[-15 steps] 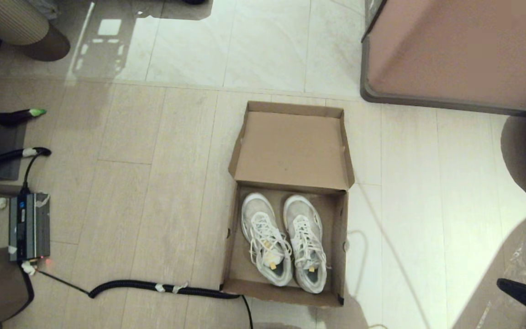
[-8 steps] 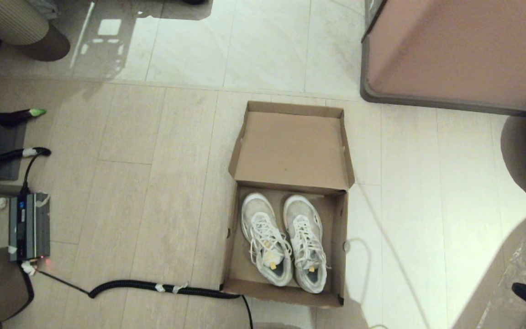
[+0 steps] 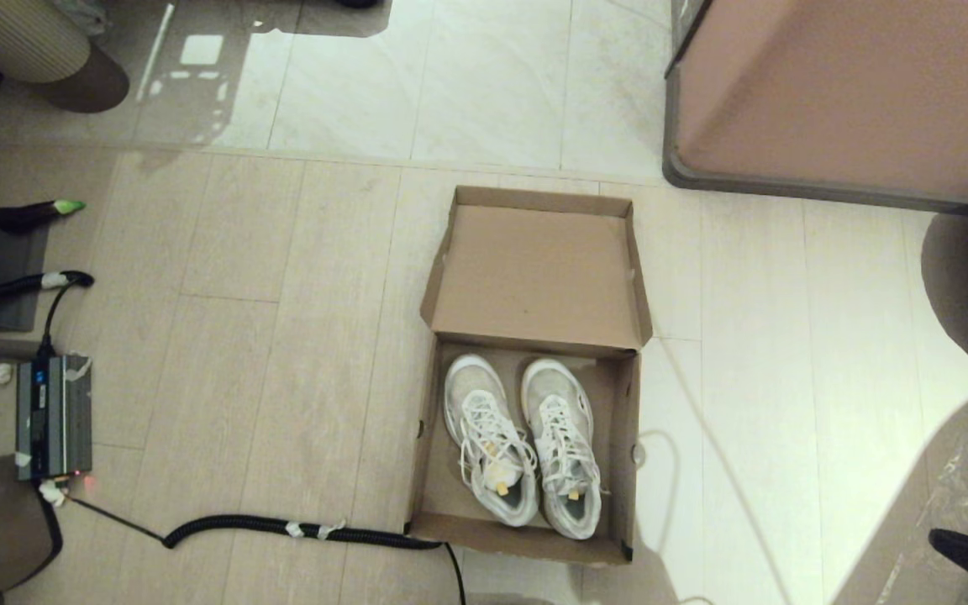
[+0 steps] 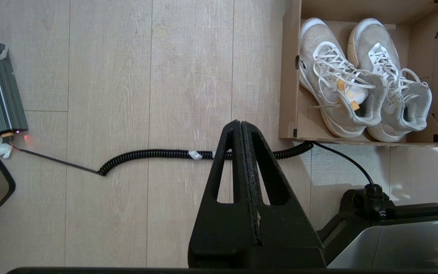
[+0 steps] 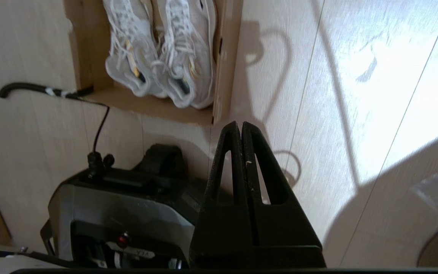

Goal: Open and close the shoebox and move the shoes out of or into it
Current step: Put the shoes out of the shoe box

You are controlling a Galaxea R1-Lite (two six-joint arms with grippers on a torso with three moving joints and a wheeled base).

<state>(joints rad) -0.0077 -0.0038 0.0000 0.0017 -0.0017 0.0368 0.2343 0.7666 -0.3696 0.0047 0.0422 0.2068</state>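
- Sitting on the floor [image 3: 299,353] in mid-scene, the shoebox [image 3: 526,538] is open, its lid [image 3: 539,269] flipped back to the far side.
- Shoes [image 3: 522,441] lie side by side inside, toes toward the lid, heels near.
- Left gripper [image 4: 242,127] hovers, fingers pressed together, on the near side of a coiled cable [image 4: 158,154] left of the box's near corner.
- Right gripper [image 5: 241,127] hangs, fingers together, over the floor well right of the box's near right corner.
- Cabinet [image 3: 854,92] stands far right.
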